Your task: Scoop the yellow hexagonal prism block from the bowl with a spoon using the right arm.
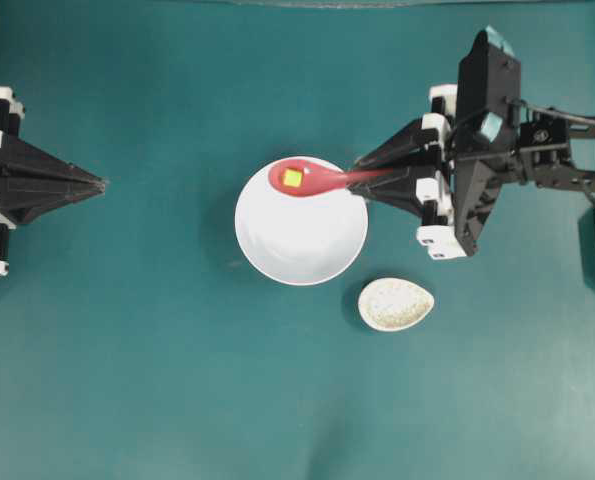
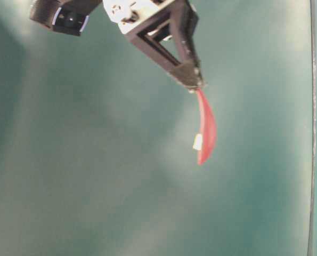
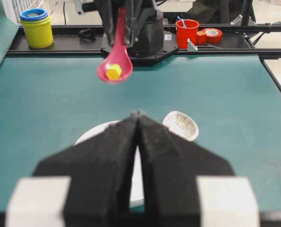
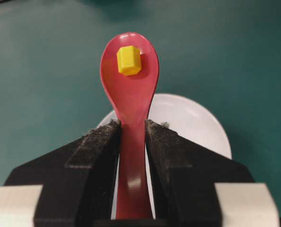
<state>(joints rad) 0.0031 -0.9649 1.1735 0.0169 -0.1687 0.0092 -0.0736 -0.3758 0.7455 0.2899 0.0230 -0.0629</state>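
1. The right gripper (image 1: 361,177) was clamped on the handle of the pink-red spoon (image 1: 312,179).
2. The yellow hexagonal prism block (image 4: 129,60) lay in the spoon's scoop, raised above the white bowl (image 1: 301,235).
3. The left gripper (image 1: 101,184) was closed and held nothing, well apart from the bowl.
4. A speckled spoon rest (image 1: 395,304) sat near the bowl.

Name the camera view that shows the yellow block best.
Right wrist view: the yellow block sits close and sharp in the spoon, facets visible. Overhead and left wrist views show it small; the table-level view shows a pale sliver.
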